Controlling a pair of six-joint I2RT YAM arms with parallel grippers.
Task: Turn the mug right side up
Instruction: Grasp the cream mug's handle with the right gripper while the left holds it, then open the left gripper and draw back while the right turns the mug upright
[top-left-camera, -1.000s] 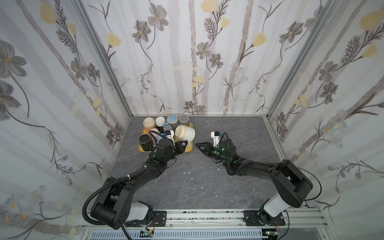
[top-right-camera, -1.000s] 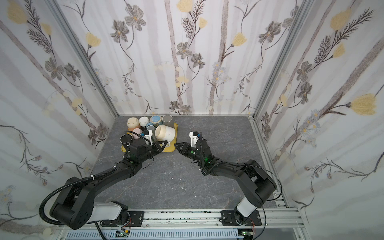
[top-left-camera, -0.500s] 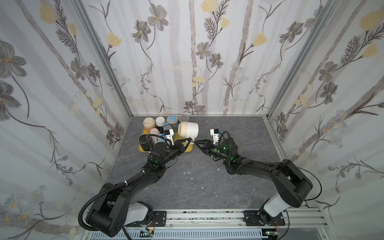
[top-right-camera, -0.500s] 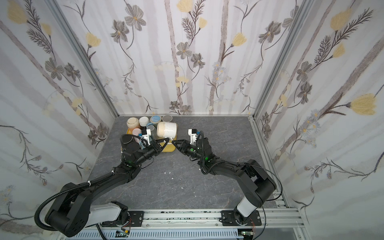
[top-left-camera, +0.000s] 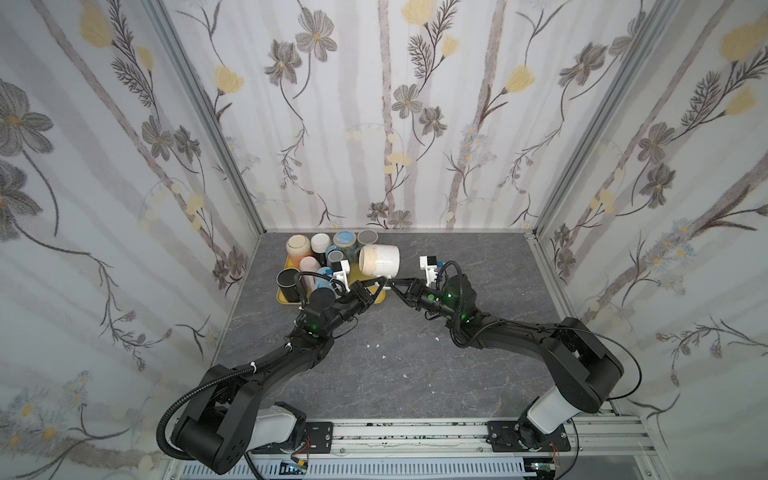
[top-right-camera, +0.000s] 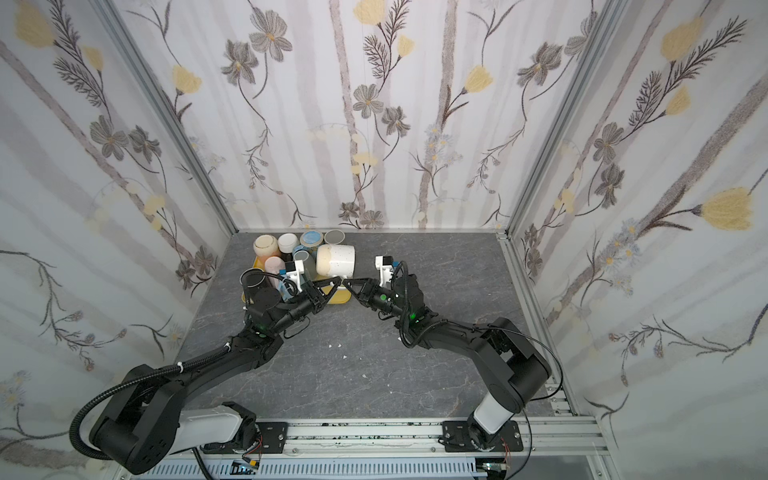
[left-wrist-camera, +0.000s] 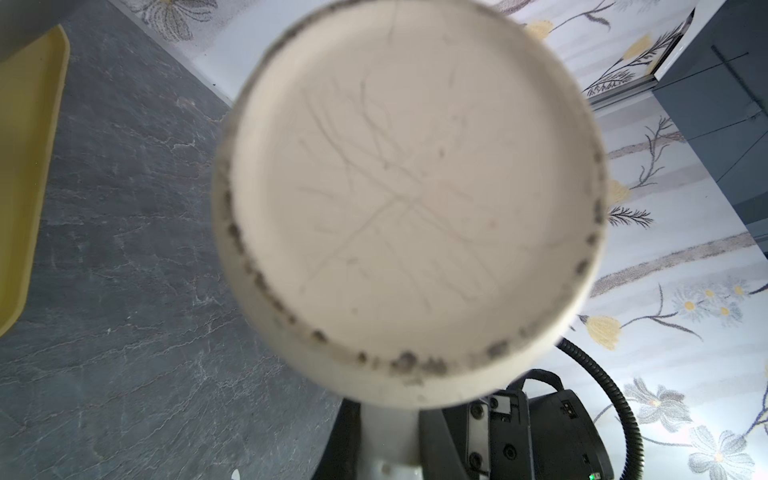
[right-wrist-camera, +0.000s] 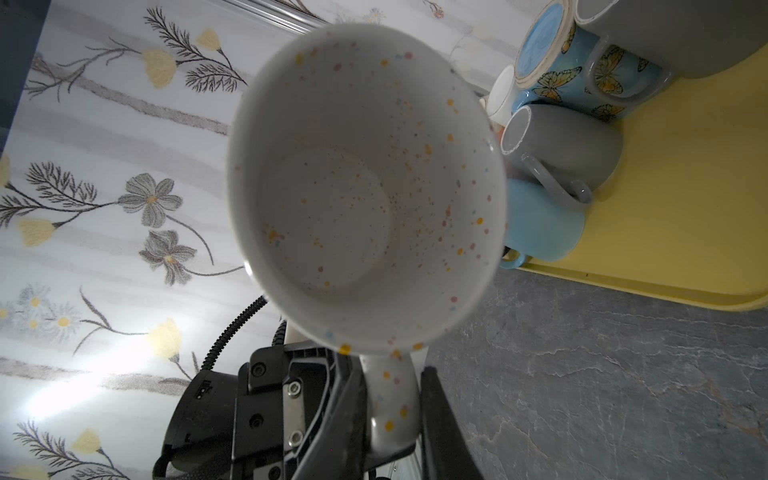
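Top views, mug: I see the speckled white mug (top-left-camera: 379, 260) lifted off the worktop (top-left-camera: 415, 365) and lying on its side, just above the point where my two grippers meet; it shows the same way in both top views (top-right-camera: 336, 259).
Top views, left gripper: my left gripper (top-left-camera: 376, 288) reaches up to the mug's handle from below, jaws together on it.
Top views, right gripper: my right gripper (top-left-camera: 395, 286) comes in from the opposite side, tips touching the same handle; I cannot tell from here whether its jaws are clamped.
Top views, tray: the yellow tray (top-right-camera: 338, 296) with the other mugs (top-right-camera: 266, 245) sits just behind and beside my left jaws.

Left wrist, mug: the mug's flat base (left-wrist-camera: 409, 199) fills the picture, straight out past my left jaws.
Left wrist, handle: its handle (left-wrist-camera: 388, 436) runs down toward the jaws, which show at the bottom edge on either side of it.
Left wrist, other arm: the right gripper body (left-wrist-camera: 519, 436) sits close beside the handle.

Right wrist, mug: I look straight into the mug's open mouth (right-wrist-camera: 365, 187), speckled inside.
Right wrist, jaws: my right jaws stand on either side of the handle (right-wrist-camera: 390, 399), close to it; firm contact I cannot tell.
Right wrist, tray: the tray (right-wrist-camera: 665, 232) and its mugs lie beyond the mug, off to one side.
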